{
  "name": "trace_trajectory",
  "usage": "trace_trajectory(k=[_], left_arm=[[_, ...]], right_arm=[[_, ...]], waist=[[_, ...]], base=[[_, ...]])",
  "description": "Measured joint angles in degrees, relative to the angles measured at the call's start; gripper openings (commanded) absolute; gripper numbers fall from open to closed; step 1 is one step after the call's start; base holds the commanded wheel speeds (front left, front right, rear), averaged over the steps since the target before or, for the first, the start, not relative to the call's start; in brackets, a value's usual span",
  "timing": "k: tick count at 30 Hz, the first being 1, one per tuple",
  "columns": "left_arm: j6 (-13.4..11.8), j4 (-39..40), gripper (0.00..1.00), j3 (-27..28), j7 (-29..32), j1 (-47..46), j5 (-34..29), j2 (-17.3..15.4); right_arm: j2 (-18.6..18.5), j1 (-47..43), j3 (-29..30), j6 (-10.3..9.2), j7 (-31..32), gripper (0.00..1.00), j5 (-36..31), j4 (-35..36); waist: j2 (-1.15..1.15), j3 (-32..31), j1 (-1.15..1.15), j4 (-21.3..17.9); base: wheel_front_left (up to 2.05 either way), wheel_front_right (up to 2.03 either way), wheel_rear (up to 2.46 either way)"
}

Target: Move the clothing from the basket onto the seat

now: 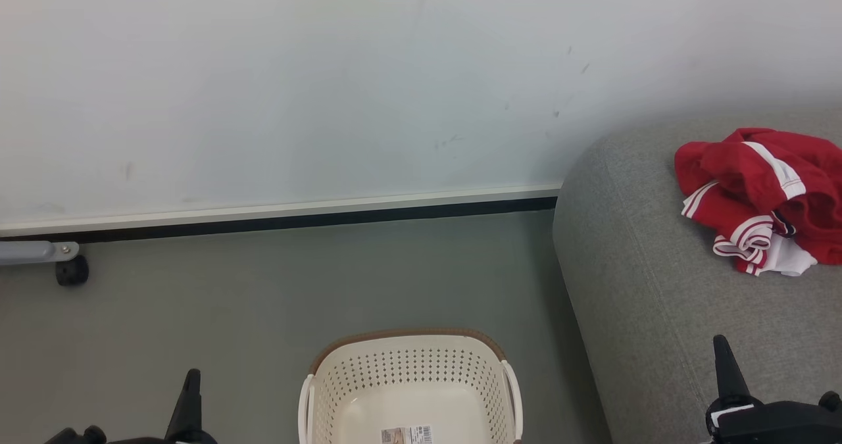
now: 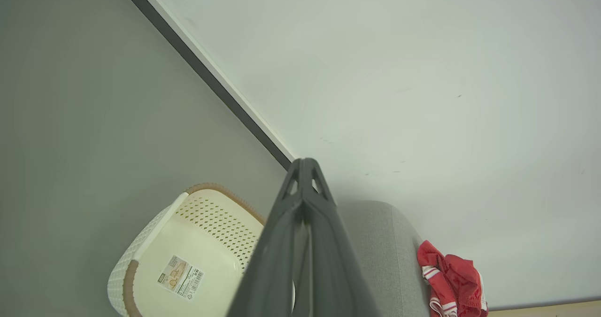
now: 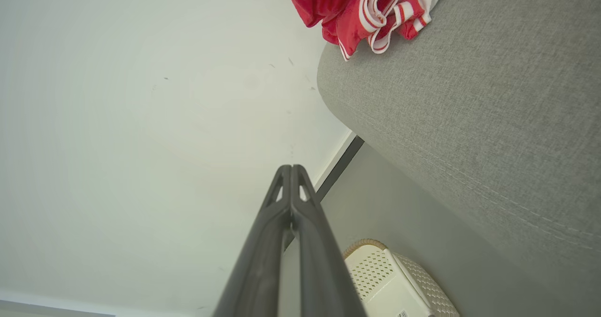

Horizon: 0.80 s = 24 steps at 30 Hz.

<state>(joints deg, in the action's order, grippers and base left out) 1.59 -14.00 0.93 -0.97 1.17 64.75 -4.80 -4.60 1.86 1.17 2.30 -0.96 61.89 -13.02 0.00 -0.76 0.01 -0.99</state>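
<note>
Clothing (image 1: 763,197): red/white heap lying on sofa (image 1: 658,286), towards its far edge by the wall, nr the rounded end. No. of garments unclear, poss. two. Basket (image 1: 408,365): upright on floor (image 1: 230,299), just beside sofa's end, barcode sticker (image 1: 408,435) showing on its bottom. L gripper (image 2: 305,164): fingers pressed together, holding nothing. R gripper (image 3: 291,169): same, over sofa's near edge.

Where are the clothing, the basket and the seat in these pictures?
clothing (image 1: 756,197), head view, on the red fabric of the heap
basket (image 1: 408,365), head view, on its far perforated wall
seat (image 1: 644,312), head view, on bare grey upholstery
</note>
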Motion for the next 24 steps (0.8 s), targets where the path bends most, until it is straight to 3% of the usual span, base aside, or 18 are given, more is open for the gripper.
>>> trace_trajectory(k=[24], left_arm=[[3.76, -1.99, 0.0, 2.83, 5.01, -3.66, 18.03, 1.54]], right_arm=[[1.37, 2.19, 4.37, 3.04, 5.03, 0.0, 19.95, -2.71]], waist=[[0.0, 0.59, -0.01, 0.68]], base=[[0.0, 0.0, 0.0]])
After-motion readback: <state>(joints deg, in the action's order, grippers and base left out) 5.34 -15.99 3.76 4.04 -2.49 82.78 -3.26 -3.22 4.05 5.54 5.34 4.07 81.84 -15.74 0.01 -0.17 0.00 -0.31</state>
